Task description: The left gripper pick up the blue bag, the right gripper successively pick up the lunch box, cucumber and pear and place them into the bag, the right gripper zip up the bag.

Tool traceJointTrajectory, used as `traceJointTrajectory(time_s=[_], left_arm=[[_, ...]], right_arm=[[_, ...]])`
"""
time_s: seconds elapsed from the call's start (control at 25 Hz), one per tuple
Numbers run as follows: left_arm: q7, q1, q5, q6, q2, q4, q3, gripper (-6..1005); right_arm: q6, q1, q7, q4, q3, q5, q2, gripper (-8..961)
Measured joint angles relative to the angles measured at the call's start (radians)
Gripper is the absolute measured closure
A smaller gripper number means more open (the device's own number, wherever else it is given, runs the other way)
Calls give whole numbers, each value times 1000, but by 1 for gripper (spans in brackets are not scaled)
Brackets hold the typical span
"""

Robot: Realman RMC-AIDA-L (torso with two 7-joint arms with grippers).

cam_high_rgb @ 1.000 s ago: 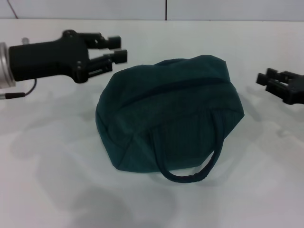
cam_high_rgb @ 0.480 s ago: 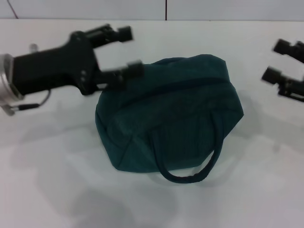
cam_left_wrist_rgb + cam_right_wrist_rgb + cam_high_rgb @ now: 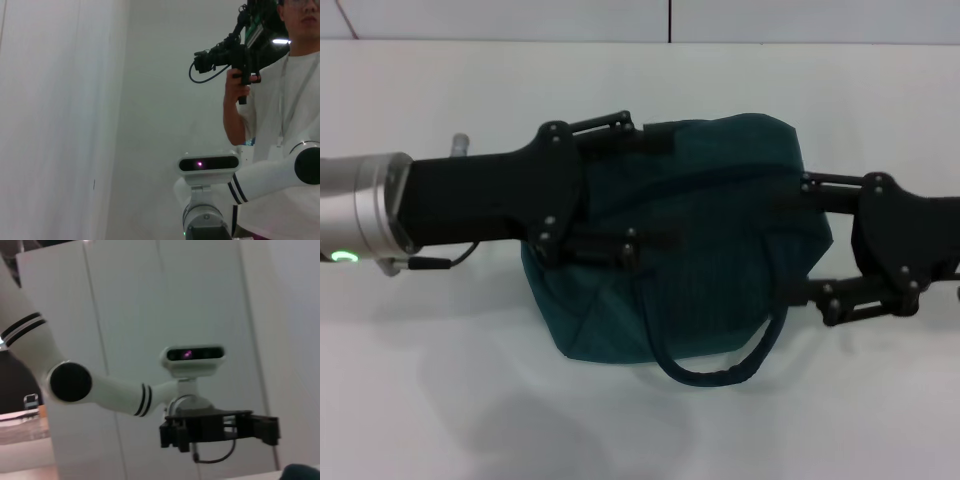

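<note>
Straddling the blue bag (image 3: 690, 250), the left gripper (image 3: 655, 190) and right gripper (image 3: 788, 245) both spread wide.

We note a white table (image 3: 420, 400), a pale wall (image 3: 520, 18) behind it with a dark seam, a man (image 3: 280, 100) in a white shirt holding a black camera (image 3: 235, 50), white cabinet panels (image 3: 125, 315)

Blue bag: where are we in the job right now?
Nothing looks finished. The blue bag sits on the table. The open left gripper and open right gripper flank it over its top. Lifting, packing and zipping remain; no lunch box, cucumber or pear shows.
</note>
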Motion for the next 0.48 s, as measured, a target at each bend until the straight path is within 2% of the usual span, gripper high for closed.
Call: traceJointTrajectory(time_s=[0.48], left_arm=[[27,12,3,-4,2,-34,-3,119]], right_arm=[[-18,1,6,-24,-1,-11,7,110]])
